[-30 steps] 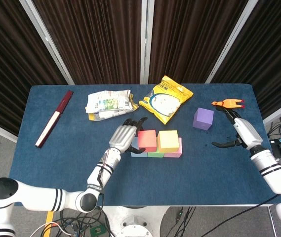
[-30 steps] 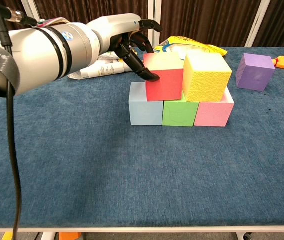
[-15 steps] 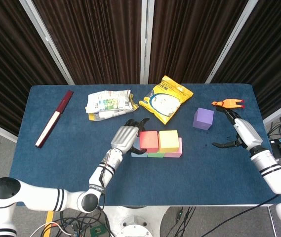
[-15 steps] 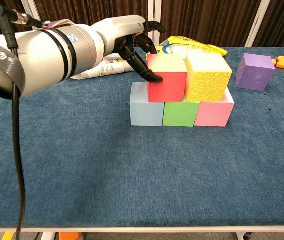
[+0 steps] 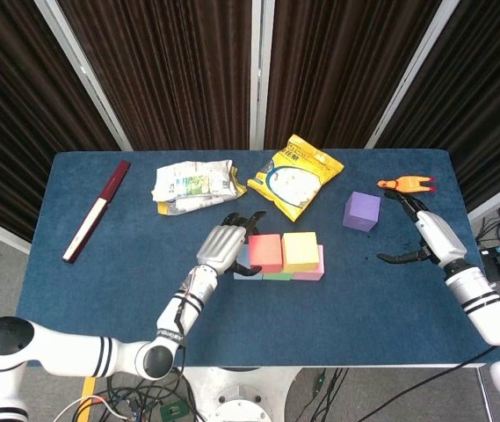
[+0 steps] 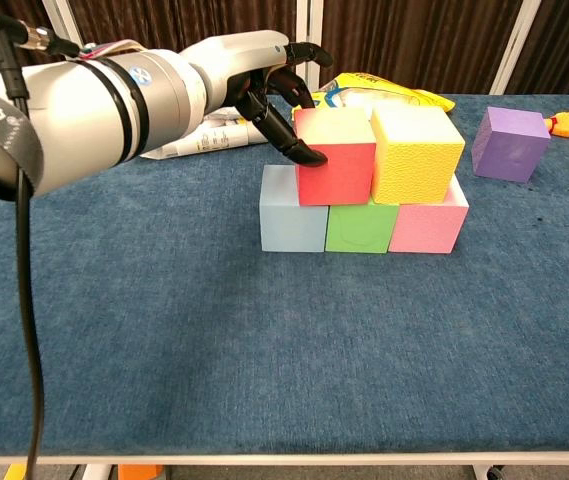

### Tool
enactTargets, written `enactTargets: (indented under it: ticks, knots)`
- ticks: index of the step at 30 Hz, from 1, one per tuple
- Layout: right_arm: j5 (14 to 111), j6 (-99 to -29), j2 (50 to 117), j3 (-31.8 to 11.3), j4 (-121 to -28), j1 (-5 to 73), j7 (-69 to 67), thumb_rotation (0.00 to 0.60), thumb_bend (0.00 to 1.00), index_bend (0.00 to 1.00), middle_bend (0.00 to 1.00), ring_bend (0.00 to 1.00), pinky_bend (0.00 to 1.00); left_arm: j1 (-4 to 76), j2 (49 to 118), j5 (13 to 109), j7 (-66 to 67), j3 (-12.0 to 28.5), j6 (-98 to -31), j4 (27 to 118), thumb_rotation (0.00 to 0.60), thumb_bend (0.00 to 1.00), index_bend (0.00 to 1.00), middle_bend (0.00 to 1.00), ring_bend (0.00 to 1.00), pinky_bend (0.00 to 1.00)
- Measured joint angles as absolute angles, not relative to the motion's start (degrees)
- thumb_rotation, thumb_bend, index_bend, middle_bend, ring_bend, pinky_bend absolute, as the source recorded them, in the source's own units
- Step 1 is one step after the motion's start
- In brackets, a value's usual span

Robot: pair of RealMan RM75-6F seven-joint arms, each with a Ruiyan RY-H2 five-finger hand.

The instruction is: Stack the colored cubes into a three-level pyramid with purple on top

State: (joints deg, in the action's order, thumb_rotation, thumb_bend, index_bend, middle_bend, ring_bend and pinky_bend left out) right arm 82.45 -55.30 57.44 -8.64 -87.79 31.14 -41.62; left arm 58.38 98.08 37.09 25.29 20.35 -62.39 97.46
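- Five cubes are being shown stacked in two levels on the blue table [image 5: 100, 290]: a light blue cube [image 6: 290, 211], a green cube [image 6: 359, 226] and a pink cube [image 6: 427, 226] are sitting side by side in the bottom row, touching one another.
- Two cubes are resting on that row: a red cube [image 6: 334, 156] over the blue and green ones, and a yellow cube [image 6: 414, 153] just beside it over the green and pink ones.
- The red cube is being touched on its front face by the left hand [image 6: 276, 88]; its fingers [image 6: 299, 152] are being held partly spread, with one dark fingertip pressed against the cube and the others curved over the cube's back edge. Nothing is being gripped.
- The purple cube [image 5: 361, 211] is lying alone on the table, well apart from the stack, to its right and further back.
- The right hand [image 5: 423, 236] is being held over the table right of the purple cube, apart from it, with fingers spread and nothing between them.
- An orange toy [image 5: 405, 184] is lying near the right hand, at the table's far right.
- Two bags are lying behind the stack: a yellow snack bag [image 5: 293, 177], appearing closed, and a crumpled white packet [image 5: 193, 185]; their contents cannot be told.
- A dark red bar [image 5: 97, 211] is lying at the far left.
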Motion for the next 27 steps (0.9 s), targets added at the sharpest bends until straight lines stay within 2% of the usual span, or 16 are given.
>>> enactTargets:
  ticks: [7, 15, 27]
  knots:
    - [82.38, -54.92, 57.62, -8.51, -87.75, 31.29, -41.32, 0.600, 0.00, 0.00, 0.08, 0.00, 0.00, 58.16, 97.89, 37.52, 24.73, 20.17, -62.10, 97.58, 0.600, 0.18, 0.02, 0.25, 0.10, 0.06]
    - [82.42, -54.80, 57.56, -8.43, -87.89, 31.36, -41.07, 0.600, 0.00, 0.00, 0.08, 0.00, 0.00, 57.87, 97.72, 38.38, 23.95, 20.20, -62.15, 97.86, 0.600, 0.18, 0.02, 0.14, 0.06, 0.05]
    - [82.59, -53.50, 56.75, -8.21, -89.62, 32.11, -39.57, 0.600, 0.00, 0.00, 0.10, 0.00, 0.00, 55.54, 94.70, 39.93, 23.04, 19.01, -63.31, 101.63, 0.600, 0.16, 0.02, 0.08, 0.01, 0.04]
